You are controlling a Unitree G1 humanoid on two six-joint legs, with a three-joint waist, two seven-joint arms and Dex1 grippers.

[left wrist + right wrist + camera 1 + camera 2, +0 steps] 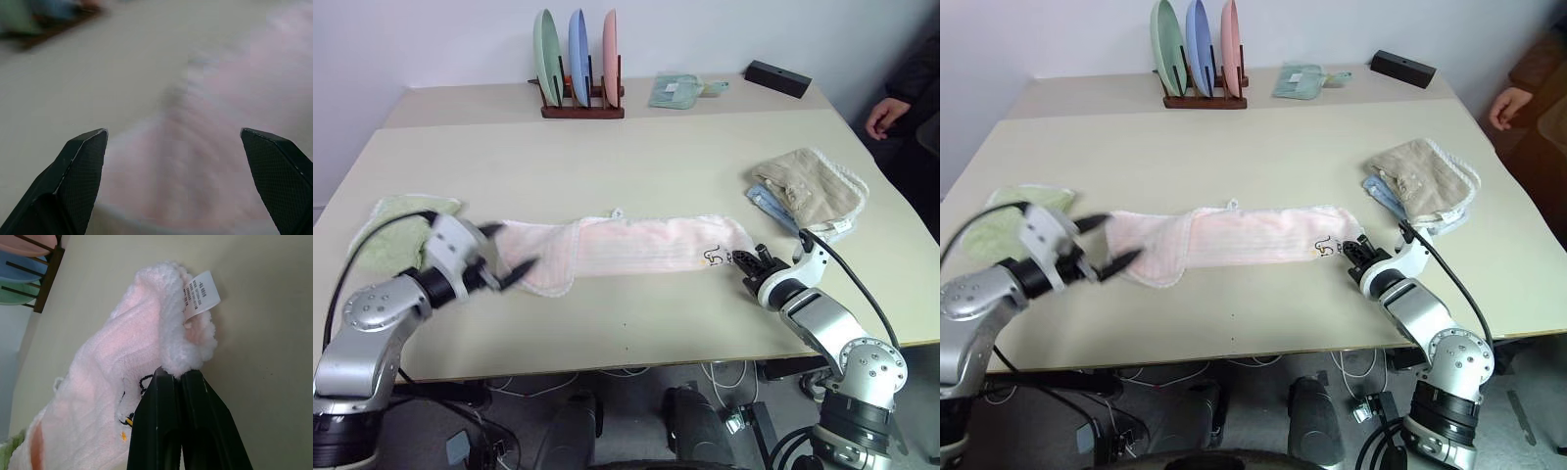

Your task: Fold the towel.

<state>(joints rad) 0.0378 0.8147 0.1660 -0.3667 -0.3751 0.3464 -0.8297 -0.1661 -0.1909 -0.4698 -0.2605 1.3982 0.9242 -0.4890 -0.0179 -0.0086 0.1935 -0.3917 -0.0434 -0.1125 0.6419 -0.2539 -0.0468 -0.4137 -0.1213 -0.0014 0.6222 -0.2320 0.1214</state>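
Right gripper is pinched tight on the towel's right end. Left gripper hangs wide apart over the other end.

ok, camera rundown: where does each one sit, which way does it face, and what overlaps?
Left and right eye views: on the head, facing forward and down over the table; both arms show, left gripper open, right gripper shut on the towel.
Left wrist view: on the left wrist, looking along its spread fingers at the towel's near end.
Right wrist view: on the right wrist, looking along its closed fingers at the pinched corner with the white tag.
Shared: all show the towel; the right wrist and head views share the plate rack.
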